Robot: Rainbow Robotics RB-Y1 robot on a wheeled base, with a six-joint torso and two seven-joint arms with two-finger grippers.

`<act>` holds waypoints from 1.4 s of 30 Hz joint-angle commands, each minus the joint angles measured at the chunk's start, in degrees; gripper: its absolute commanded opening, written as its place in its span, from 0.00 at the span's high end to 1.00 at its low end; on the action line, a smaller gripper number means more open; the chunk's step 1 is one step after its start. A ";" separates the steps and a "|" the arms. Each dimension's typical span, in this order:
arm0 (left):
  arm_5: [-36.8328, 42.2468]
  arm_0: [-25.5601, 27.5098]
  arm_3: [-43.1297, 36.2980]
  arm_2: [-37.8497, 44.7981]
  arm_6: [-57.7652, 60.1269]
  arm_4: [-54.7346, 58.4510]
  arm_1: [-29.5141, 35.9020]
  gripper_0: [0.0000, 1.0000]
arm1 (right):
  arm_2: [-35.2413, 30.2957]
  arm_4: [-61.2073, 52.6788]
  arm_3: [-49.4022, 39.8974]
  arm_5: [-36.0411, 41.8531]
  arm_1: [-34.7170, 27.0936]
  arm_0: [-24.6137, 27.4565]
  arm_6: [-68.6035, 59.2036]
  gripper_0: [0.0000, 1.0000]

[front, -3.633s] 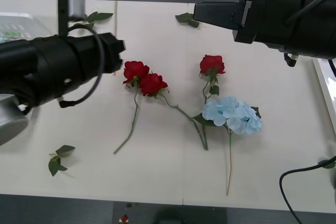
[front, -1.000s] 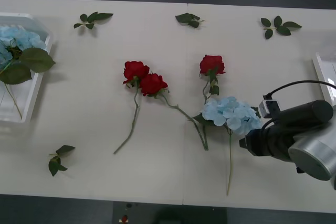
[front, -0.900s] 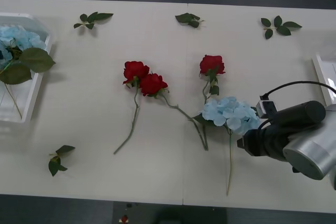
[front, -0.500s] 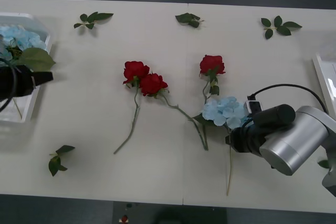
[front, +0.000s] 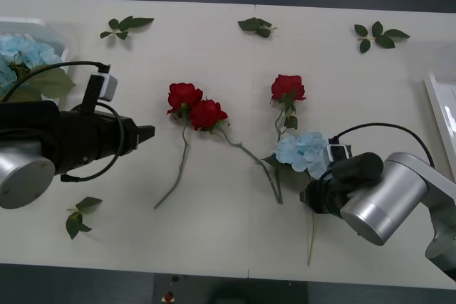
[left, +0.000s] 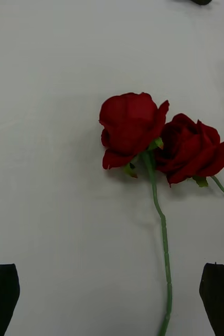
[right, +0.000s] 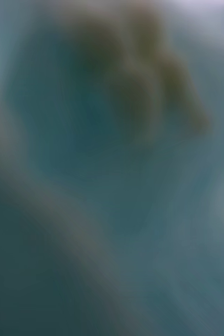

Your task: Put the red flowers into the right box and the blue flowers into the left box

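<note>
While the left box holds blue flowers, we see three red flowers mid-table, the left gripper spread wide beside them; the right gripper at another blue cluster, fingers we cannot tell.

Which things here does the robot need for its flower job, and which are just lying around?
For the job: red flowers, blue flowers, left box, right box, left gripper, right gripper.

Just lying about: leaf sprigs, table.
</note>
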 commanded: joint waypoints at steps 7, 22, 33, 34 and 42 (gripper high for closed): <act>0.18 -11.13 8.95 -13.57 13.43 -15.53 -4.82 0.00 | 0.94 0.16 -0.73 -0.11 0.37 -0.37 -3.05 0.48; -0.08 -20.36 22.40 -21.83 17.65 -17.64 -10.71 0.00 | 2.43 -0.46 -0.73 -0.11 0.37 -0.28 -4.46 1.00; -0.26 -23.35 25.39 -25.96 19.23 -17.46 -11.33 0.00 | 1.29 -0.63 -0.82 -0.91 -0.69 -0.46 -4.81 1.00; -0.35 -23.62 26.01 -26.05 19.41 -17.46 -11.59 0.00 | 1.03 -0.90 -0.73 -1.26 -1.04 -0.46 -4.64 1.00; -6.32 -25.72 32.07 -28.16 20.47 -17.20 -13.00 0.09 | -1.08 -4.68 -1.79 -1.43 -3.76 -1.16 -4.02 1.00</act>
